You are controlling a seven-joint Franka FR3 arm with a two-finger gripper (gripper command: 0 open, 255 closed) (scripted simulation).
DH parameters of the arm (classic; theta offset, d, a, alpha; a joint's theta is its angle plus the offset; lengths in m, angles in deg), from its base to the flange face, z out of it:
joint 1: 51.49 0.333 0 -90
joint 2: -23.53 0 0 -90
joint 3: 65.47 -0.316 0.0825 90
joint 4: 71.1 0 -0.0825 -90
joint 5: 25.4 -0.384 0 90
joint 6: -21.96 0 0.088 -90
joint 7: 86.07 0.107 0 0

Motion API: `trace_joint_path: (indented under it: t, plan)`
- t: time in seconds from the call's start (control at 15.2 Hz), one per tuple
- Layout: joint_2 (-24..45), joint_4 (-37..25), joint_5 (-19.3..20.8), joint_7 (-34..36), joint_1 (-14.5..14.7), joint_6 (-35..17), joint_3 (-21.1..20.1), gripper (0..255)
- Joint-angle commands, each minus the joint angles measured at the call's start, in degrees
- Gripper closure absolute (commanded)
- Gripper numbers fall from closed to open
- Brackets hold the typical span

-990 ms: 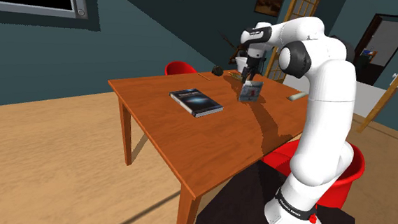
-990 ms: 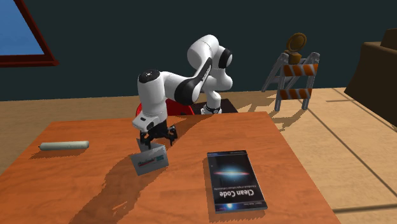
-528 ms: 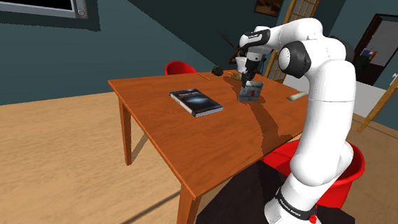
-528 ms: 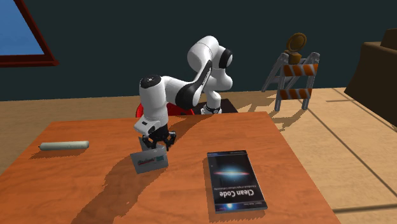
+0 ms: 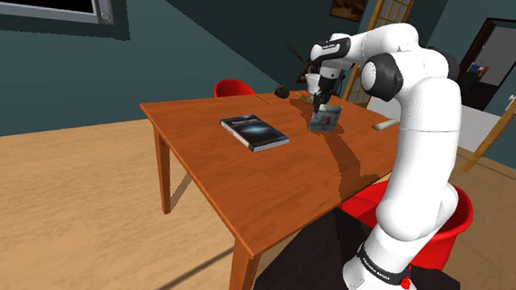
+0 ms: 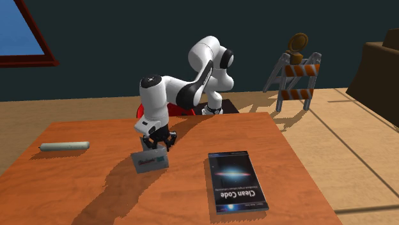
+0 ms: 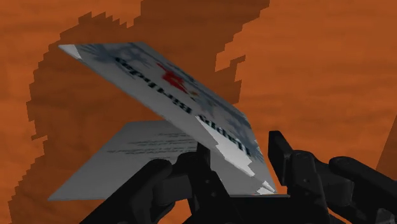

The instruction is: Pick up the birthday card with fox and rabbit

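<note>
White and pale blue, with a red mark and dark lettering, the birthday card is a folded sheet; its printed leaf is raised at a slant over the plain leaf beneath. We see the gripper still open around the printed leaf's near corner, one black finger on each side, so the card is between them but not yet clasped.

In the second exterior view the card is tilted under the gripper, near the middle of the orange-brown wooden table. We cannot tell whether the card's lower edge touches the wood. A dark book lies flat at about four o'clock from the card, apart from it, and a grey roll lies at nine o'clock, well apart.

In the shoulder view the card sits below the gripper on the far half of the table. Here the book is at eight o'clock and the roll at three o'clock. A red chair stands beyond the table's far edge, at ten o'clock from the card.
</note>
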Motion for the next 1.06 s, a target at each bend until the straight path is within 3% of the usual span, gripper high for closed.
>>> trace_joint_path:
  t: [0.0, 0.99]
  plan:
    - [0.0, -1.1, 0.0, 0.0, -0.1, 1.2, 0.1, 255]
    - [0.8, -12.5, -0.1, 0.2, -1.6, 11.7, 0.3, 255]
